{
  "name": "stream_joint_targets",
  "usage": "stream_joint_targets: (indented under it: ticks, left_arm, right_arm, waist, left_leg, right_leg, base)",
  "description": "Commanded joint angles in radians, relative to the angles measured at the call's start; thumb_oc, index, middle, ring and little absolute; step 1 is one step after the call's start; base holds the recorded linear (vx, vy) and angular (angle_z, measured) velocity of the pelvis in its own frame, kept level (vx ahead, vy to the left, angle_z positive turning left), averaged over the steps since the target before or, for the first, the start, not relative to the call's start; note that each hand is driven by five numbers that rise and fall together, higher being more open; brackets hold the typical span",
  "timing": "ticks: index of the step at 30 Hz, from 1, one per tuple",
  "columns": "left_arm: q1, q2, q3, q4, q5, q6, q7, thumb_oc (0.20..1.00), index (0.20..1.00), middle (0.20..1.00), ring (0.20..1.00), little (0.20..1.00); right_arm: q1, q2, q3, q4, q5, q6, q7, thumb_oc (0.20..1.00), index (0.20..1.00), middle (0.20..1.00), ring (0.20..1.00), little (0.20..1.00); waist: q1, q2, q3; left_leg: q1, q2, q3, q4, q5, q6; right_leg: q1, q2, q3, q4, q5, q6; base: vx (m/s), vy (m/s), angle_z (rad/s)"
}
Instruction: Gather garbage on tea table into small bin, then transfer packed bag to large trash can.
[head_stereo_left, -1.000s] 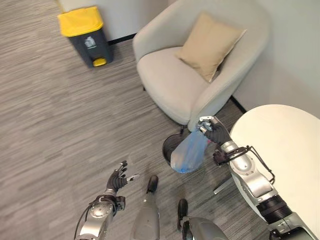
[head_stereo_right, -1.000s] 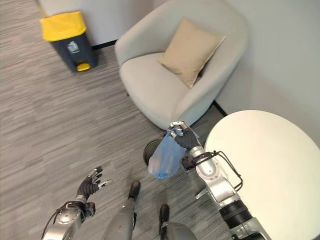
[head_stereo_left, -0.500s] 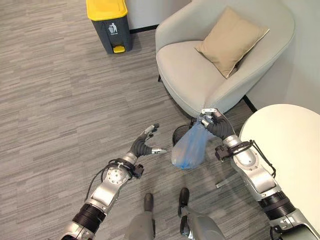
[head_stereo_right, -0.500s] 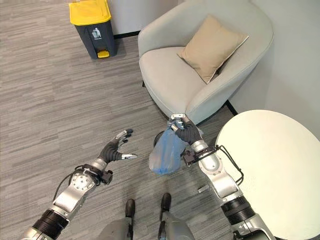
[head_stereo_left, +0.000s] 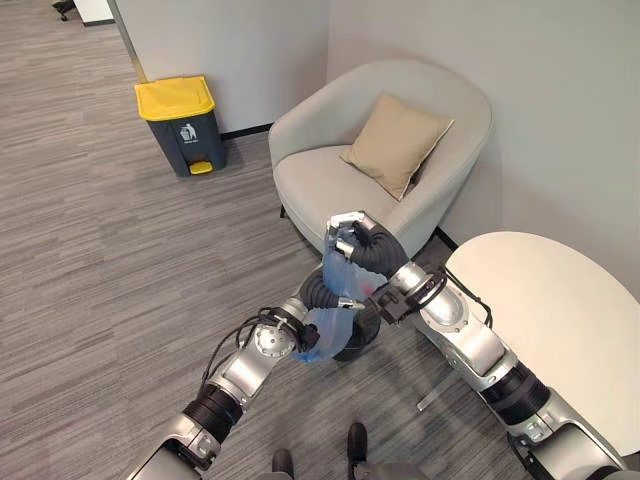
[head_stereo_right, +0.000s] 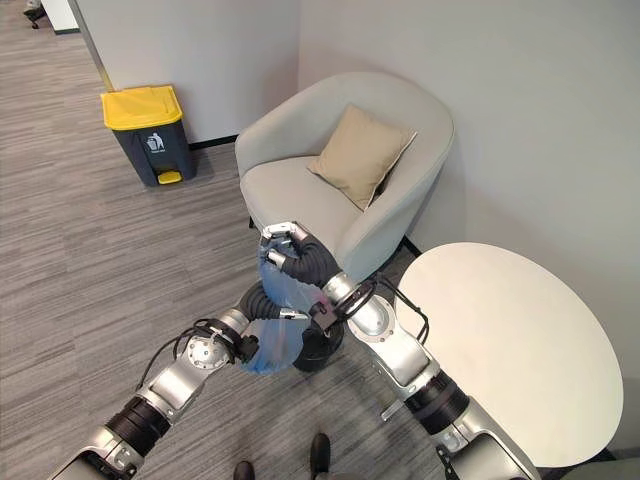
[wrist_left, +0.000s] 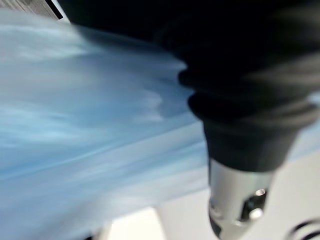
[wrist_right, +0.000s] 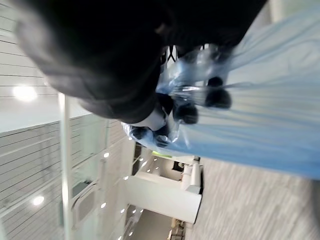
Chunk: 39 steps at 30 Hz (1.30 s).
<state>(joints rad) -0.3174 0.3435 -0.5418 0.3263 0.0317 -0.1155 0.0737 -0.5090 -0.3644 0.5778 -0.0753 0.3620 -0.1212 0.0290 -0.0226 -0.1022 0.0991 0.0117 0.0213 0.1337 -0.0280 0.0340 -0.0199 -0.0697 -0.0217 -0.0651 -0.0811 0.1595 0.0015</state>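
We observe the right hand (head_stereo_left: 358, 240) raised in front of the armchair (head_stereo_left: 330, 170), its fingers curled tight around the gathered top of the blue garbage bag (head_stereo_left: 335, 300). In the right wrist view the dark fingertips (wrist_right: 218, 98) pinch bunched blue film, which confirms the grasp. The bag hangs from this hand, clear of the floor, above and to the left of the small black bin (head_stereo_left: 355, 335), which stands on the grey floor between the armchair front and the edge of the white round tea table (head_stereo_left: 560, 320).

The left hand (head_stereo_left: 318, 295) sits against the lower body of the bag, on the side away from the table. We cannot tell whether its fingers are spread or curled: the bag film covers them in the eye views, and the left wrist view shows blurred blue film pressed close to the camera with no usable finger detail.

A tan cushion (head_stereo_left: 395, 145) leans against the armchair back. The large trash can (head_stereo_left: 182, 125), dark grey with a yellow lid, stands by the wall, well apart from the bag and both hands, with its lid closed. We see bare tabletop on the visible part of the tea table.
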Motion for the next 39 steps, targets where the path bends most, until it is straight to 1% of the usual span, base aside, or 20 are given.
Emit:
stream_joint_targets:
  ticks: [1,6,11,12,13,17,20,24,26,27,28,29,32,34,35,36,37,39]
  left_arm:
    - [-0.029,-0.012,-0.018,0.067,0.064,-0.007,0.033,1.0,1.0,1.0,1.0,1.0]
    - [-0.024,-0.055,-0.041,0.118,0.061,0.008,0.049,1.0,1.0,1.0,1.0,1.0]
    - [-0.063,-0.086,-0.054,0.132,0.046,0.013,0.084,1.0,1.0,1.0,1.0,1.0]
    - [-0.096,-0.099,-0.057,0.141,0.035,0.014,0.102,0.583,0.583,0.583,0.583,0.583]
    - [-0.121,-0.109,-0.06,0.155,0.028,0.015,0.113,0.2,0.2,0.2,0.2,0.2]
    - [-0.162,-0.105,-0.038,0.115,-0.016,-0.003,0.151,0.2,0.2,0.2,0.2,0.2]
    - [-0.162,-0.093,-0.013,0.069,-0.041,-0.017,0.166,0.2,0.2,0.2,0.2,0.2]
    - [-0.116,-0.062,0.038,-0.046,-0.067,-0.037,0.175,0.2,0.2,0.2,0.2,0.2]
    - [-0.093,-0.05,0.058,-0.08,-0.074,-0.045,0.174,0.2,0.2,0.2,0.2,0.2]
    - [-0.071,-0.04,0.078,-0.106,-0.081,-0.053,0.177,0.2,0.2,0.2,0.2,0.2]
    - [-0.06,-0.035,0.085,-0.118,-0.084,-0.057,0.177,0.2,0.2,0.2,0.2,0.2]
    - [-0.028,-0.024,0.106,-0.145,-0.091,-0.062,0.175,0.2,0.2,0.2,0.2,0.2]
    - [0.026,-0.002,0.142,-0.171,-0.088,-0.07,0.177,0.2,0.2,0.2,0.2,0.2]
    - [0.061,0.008,0.162,-0.181,-0.088,-0.072,0.179,0.2,0.2,0.2,0.2,0.2]
    - [0.121,0.03,0.201,-0.188,-0.087,-0.07,0.171,0.2,0.2,0.2,0.2,0.2]
    - [0.123,0.03,0.201,-0.19,-0.087,-0.07,0.171,0.2,0.2,0.2,0.2,0.2]
    - [0.165,0.043,0.233,-0.186,-0.085,-0.067,0.163,0.2,0.2,0.2,0.2,0.2]
    - [0.234,0.055,0.292,-0.173,-0.1,-0.064,0.139,0.2,0.2,0.2,0.2,0.2]
  right_arm:
    - [-0.092,0.08,-0.045,-0.053,0.083,-0.074,-0.029,0.2,0.2,0.2,0.2,0.2]
    - [-0.118,0.13,-0.01,-0.079,0.155,-0.079,-0.031,0.2,0.2,0.2,0.2,0.2]
    - [-0.123,0.178,0.035,-0.098,0.205,-0.081,-0.018,0.2,0.2,0.2,0.2,0.2]
    - [-0.128,0.193,0.053,-0.102,0.223,-0.083,-0.013,0.2,0.2,0.2,0.2,0.2]
    - [-0.13,0.199,0.059,-0.1,0.227,-0.086,-0.013,0.2,0.2,0.2,0.2,0.2]
    - [-0.14,0.206,0.078,-0.102,0.234,-0.087,-0.004,0.2,0.2,0.2,0.2,0.2]
    - [-0.133,0.189,0.077,-0.108,0.216,-0.085,0.001,0.2,0.2,0.2,0.2,0.2]
    - [-0.036,0.154,0.066,-0.111,0.162,-0.071,0.02,0.2,0.2,0.2,0.2,0.2]
    - [-0.009,0.135,0.056,-0.118,0.098,-0.072,0.02,0.2,0.2,0.2,0.2,0.2]
    - [0.007,0.111,0.043,-0.124,0.032,-0.074,0.013,0.57,0.57,0.57,0.57,0.57]
    - [0.012,0.098,0.036,-0.123,-0.009,-0.075,0.007,1.0,1.0,1.0,1.0,1.0]
    - [0.022,0.063,0.014,-0.132,-0.111,-0.081,-0.015,1.0,1.0,1.0,1.0,1.0]
    - [0.032,0.004,-0.027,-0.159,-0.286,-0.099,-0.066,1.0,1.0,1.0,1.0,1.0]
    - [0.047,-0.031,-0.056,-0.171,-0.374,-0.102,-0.096,1.0,1.0,1.0,1.0,1.0]
    - [0.094,-0.073,-0.105,-0.191,-0.448,-0.103,-0.12,1.0,1.0,1.0,1.0,1.0]
    - [0.097,-0.074,-0.105,-0.193,-0.449,-0.102,-0.12,1.0,1.0,1.0,1.0,1.0]
    - [0.14,-0.101,-0.144,-0.192,-0.461,-0.099,-0.123,1.0,1.0,1.0,1.0,1.0]
    - [0.252,-0.131,-0.217,-0.158,-0.432,-0.084,-0.106,1.0,1.0,1.0,1.0,1.0]
  waist:
    - [-0.003,-0.025,-0.028]
    - [0.0,-0.026,-0.036]
    - [-0.001,-0.026,-0.04]
    - [-0.004,-0.026,-0.042]
    - [-0.006,-0.025,-0.043]
    - [-0.011,-0.02,-0.047]
    - [-0.01,-0.016,-0.048]
    - [-0.01,-0.011,-0.052]
    - [-0.01,-0.008,-0.052]
    - [-0.009,-0.006,-0.052]
    - [-0.009,-0.006,-0.052]
    - [-0.008,-0.004,-0.053]
    - [-0.006,0.0,-0.053]
    - [-0.007,0.002,-0.054]
    - [-0.008,0.007,-0.056]
    - [-0.008,0.007,-0.058]
    - [-0.01,0.009,-0.058]
    - [-0.015,0.012,-0.059]
  left_leg:
    - [-0.02,0.003,-0.051,0.019,-0.093,-0.013]
    - [-0.005,0.0,-0.051,0.001,-0.089,-0.012]
    - [0.001,0.002,-0.05,-0.007,-0.086,-0.012]
    - [0.001,0.002,-0.049,-0.007,-0.084,-0.012]
    - [0.002,0.003,-0.05,-0.008,-0.083,-0.012]
    - [0.008,0.002,-0.048,-0.016,-0.08,-0.013]
    - [0.01,0.001,-0.05,-0.019,-0.078,-0.013]
    - [0.014,-0.001,-0.053,-0.025,-0.076,-0.013]
    - [0.016,-0.002,-0.054,-0.026,-0.076,-0.013]
    - [0.017,-0.001,-0.054,-0.028,-0.075,-0.013]
    - [0.017,-0.002,-0.055,-0.028,-0.075,-0.013]
    - [0.019,-0.002,-0.057,-0.029,-0.075,-0.012]
    - [0.02,-0.001,-0.058,-0.028,-0.075,-0.011]
    - [0.022,-0.001,-0.058,-0.03,-0.074,-0.011]
    - [0.024,0.0,-0.058,-0.032,-0.072,-0.011]
    - [0.024,0.0,-0.058,-0.032,-0.072,-0.011]
    - [0.024,0.001,-0.059,-0.033,-0.071,-0.01]
    - [0.025,0.0,-0.059,-0.034,-0.07,-0.011]
  right_leg:
    - [0.09,0.001,0.031,0.044,-0.215,0.071]
    - [0.097,0.003,0.027,0.041,-0.216,0.071]
    - [0.096,0.002,0.026,0.04,-0.213,0.071]
    - [0.095,0.002,0.026,0.04,-0.213,0.071]
    - [0.095,0.002,0.026,0.041,-0.212,0.071]
    - [0.097,0.0,0.025,0.041,-0.212,0.072]
    - [0.099,-0.001,0.023,0.04,-0.211,0.073]
    - [0.102,-0.004,0.018,0.037,-0.21,0.075]
    - [0.103,-0.005,0.017,0.037,-0.211,0.076]
    - [0.105,-0.006,0.015,0.036,-0.212,0.076]
    - [0.106,-0.006,0.015,0.035,-0.212,0.077]
    - [0.108,-0.006,0.014,0.035,-0.213,0.077]
    - [0.11,-0.007,0.012,0.034,-0.214,0.078]
    - [0.112,-0.007,0.011,0.032,-0.214,0.079]
    - [0.114,-0.007,0.008,0.031,-0.214,0.081]
    - [0.114,-0.007,0.008,0.031,-0.214,0.081]
    - [0.115,-0.007,0.008,0.03,-0.215,0.081]
    - [0.116,-0.006,0.006,0.029,-0.215,0.082]
  base:
    - [0.01,0.009,-0.03]
    - [0.01,0.007,-0.01]
    - [0.0,0.0,0.0]
    - [0.0,0.0,0.0]
    - [0.0,0.0,0.0]
    - [0.0,0.0,0.0]
    - [0.0,0.0,0.0]
    - [0.0,0.0,0.0]
    - [0.0,0.0,0.0]
    - [0.0,0.0,0.0]
    - [0.0,0.0,0.0]
    - [0.0,0.0,0.0]
    - [0.0,0.0,0.0]
    - [0.0,0.0,0.0]
    - [0.0,0.0,0.0]
    - [0.0,0.0,0.0]
    - [0.0,0.0,0.0]
    - [0.0,0.0,0.0]
